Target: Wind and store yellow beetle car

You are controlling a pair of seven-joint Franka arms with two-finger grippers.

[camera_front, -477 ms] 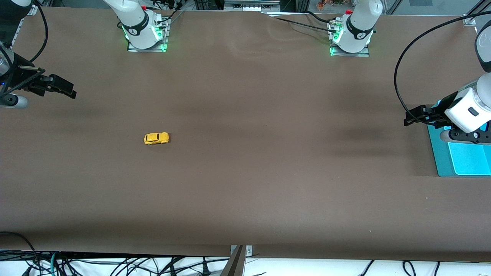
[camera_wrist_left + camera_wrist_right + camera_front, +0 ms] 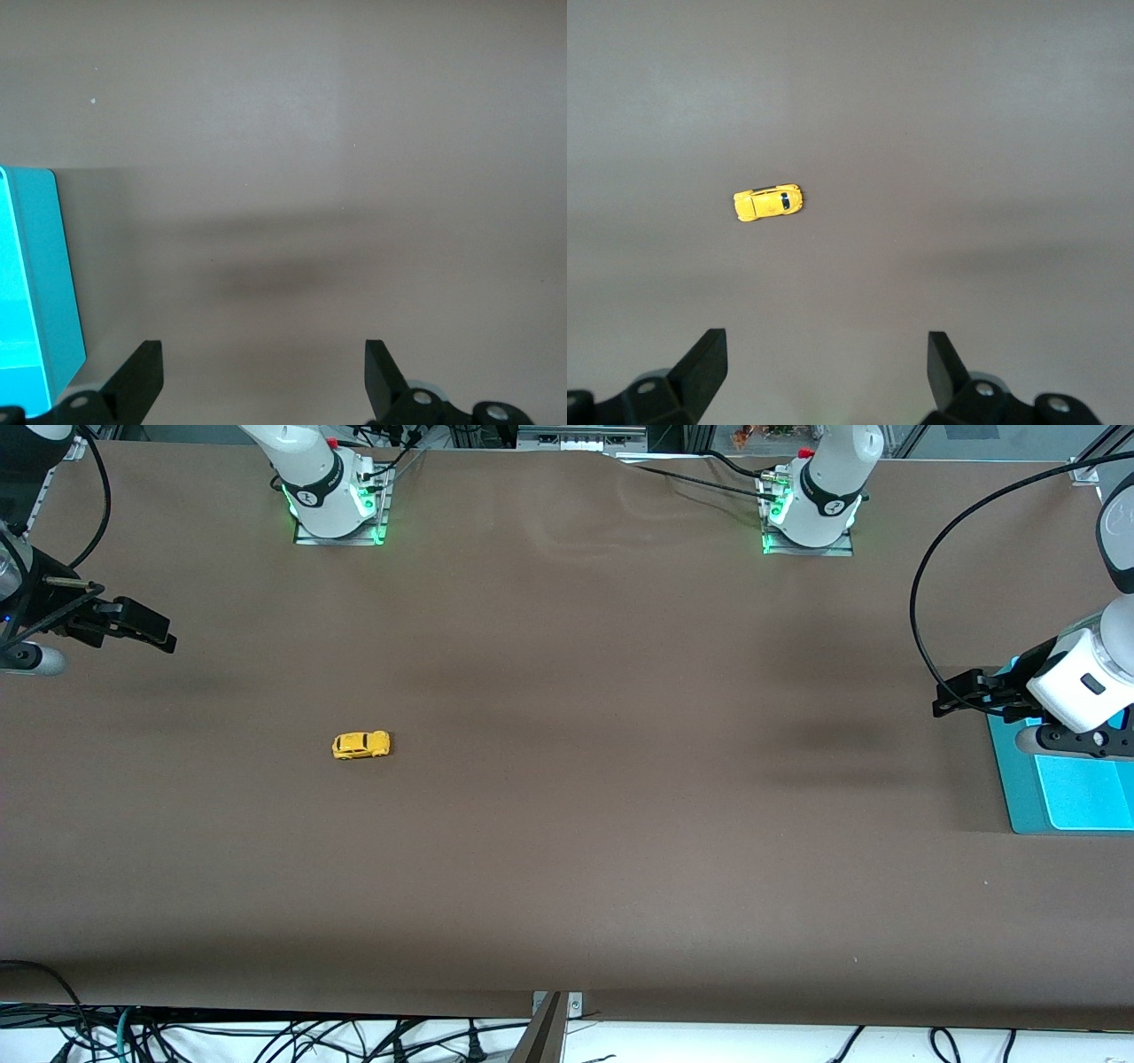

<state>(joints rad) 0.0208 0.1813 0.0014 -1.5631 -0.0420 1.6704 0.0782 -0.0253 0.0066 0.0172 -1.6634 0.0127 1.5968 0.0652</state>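
Your tiny, rigid yellow beetle car [image 2: 361,745] sits toward the right arm's edge; it looks light and slippery, so pinch its flanks. Right gripper [image 2: 152,631] and left gripper [image 2: 955,694] hover spread wide, empty.

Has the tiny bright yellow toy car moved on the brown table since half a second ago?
No. The tiny bright yellow toy car sits at the same spot relative to the right arm's base.

One yellow beetle car [image 2: 361,745], one teal tray [image 2: 1019,797], seemingly; two arms.
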